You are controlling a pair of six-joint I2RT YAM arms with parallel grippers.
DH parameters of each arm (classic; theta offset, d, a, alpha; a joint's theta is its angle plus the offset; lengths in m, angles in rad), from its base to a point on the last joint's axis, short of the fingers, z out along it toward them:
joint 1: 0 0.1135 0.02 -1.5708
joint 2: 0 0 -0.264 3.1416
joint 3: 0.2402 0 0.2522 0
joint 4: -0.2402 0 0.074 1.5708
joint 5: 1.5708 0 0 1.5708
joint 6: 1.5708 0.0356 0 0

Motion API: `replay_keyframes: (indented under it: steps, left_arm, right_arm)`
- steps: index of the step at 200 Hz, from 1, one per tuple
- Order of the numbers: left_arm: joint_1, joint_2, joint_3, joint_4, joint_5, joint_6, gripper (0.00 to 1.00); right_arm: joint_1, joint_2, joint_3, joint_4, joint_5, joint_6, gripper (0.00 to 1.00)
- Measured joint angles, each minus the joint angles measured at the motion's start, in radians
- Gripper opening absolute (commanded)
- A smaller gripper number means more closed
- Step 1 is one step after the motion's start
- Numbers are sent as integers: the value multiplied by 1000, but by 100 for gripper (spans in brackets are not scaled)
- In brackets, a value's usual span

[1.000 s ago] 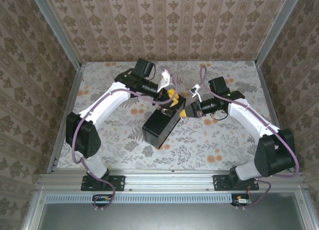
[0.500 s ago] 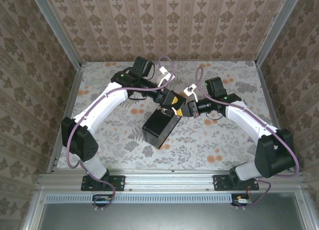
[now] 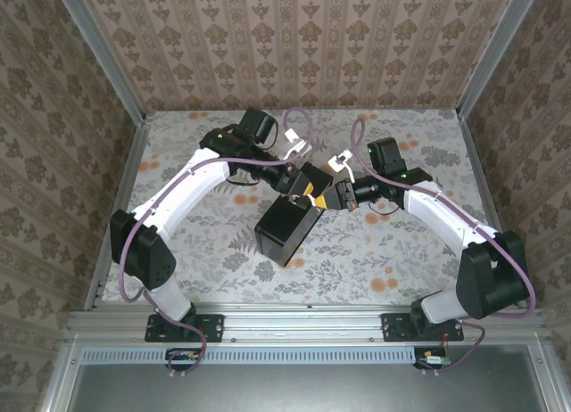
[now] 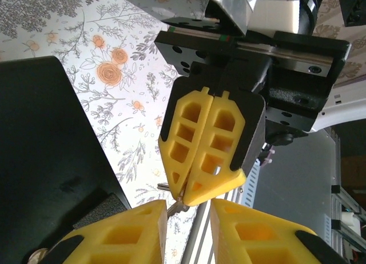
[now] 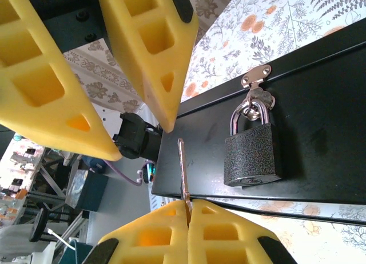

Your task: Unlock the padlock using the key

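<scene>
A dark grey speckled padlock (image 5: 251, 155) with a silver shackle hangs shut from the hasp (image 5: 255, 76) on the side of the black box (image 5: 320, 115). My right gripper (image 5: 189, 204) is shut on the key (image 5: 183, 170), whose blade points up, left of the padlock and apart from it. My left gripper (image 5: 140, 141) hovers just above the key tip, jaws apart, nothing between them. In the left wrist view, the right gripper (image 4: 189, 195) with the key (image 4: 178, 206) points down at the gap between my left fingers (image 4: 131, 232). From above, both grippers (image 3: 308, 185) (image 3: 332, 198) meet at the box's far end (image 3: 285, 226).
The box lies slanted mid-table on a floral cloth (image 3: 375, 251). Patterned walls and aluminium posts (image 3: 120, 82) close in the left, back and right. A metal rail (image 3: 303, 323) runs along the near edge by the arm bases.
My left gripper has turned and moved slightly down to face the right gripper's tip. The right gripper, still holding the key, has shifted slightly up and left towards it.
</scene>
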Motion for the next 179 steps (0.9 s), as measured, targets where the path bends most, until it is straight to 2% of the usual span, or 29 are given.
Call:
replay_keyframes:
  steps: [101, 179]
  left_arm:
    - [-10, 23, 0, -47, 13, 47, 27]
    - [52, 23, 0, -54, 24, 56, 30]
  right_arm:
    - [-5, 0, -2, 19, -12, 3, 0]
    - [-6, 0, -2, 8, -21, -1, 0]
